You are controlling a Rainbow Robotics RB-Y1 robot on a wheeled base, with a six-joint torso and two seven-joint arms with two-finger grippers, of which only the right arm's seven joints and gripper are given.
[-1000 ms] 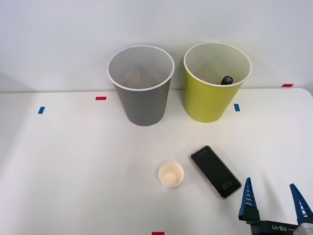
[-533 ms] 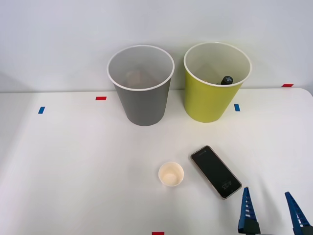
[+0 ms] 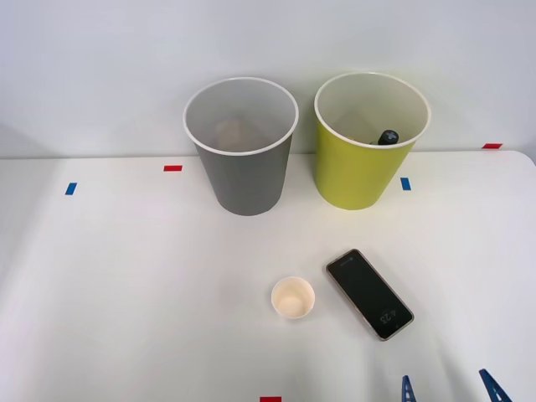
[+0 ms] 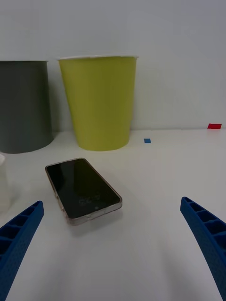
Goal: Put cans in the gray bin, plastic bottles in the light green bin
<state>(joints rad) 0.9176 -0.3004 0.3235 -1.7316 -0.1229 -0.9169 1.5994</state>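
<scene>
So the gripper (image 4: 113, 244) sits nearest, jaws spread wide, nothing in them; just past it lie a phone (image 3: 369, 293) and a paper cup (image 3: 293, 297), neither a can nor a bottle; grabbing one would be a mis-sort. Farther back stand the gray bin (image 3: 241, 146) and green bin (image 3: 371, 141); a bottle (image 3: 389, 136) already sits inside the green one.
</scene>
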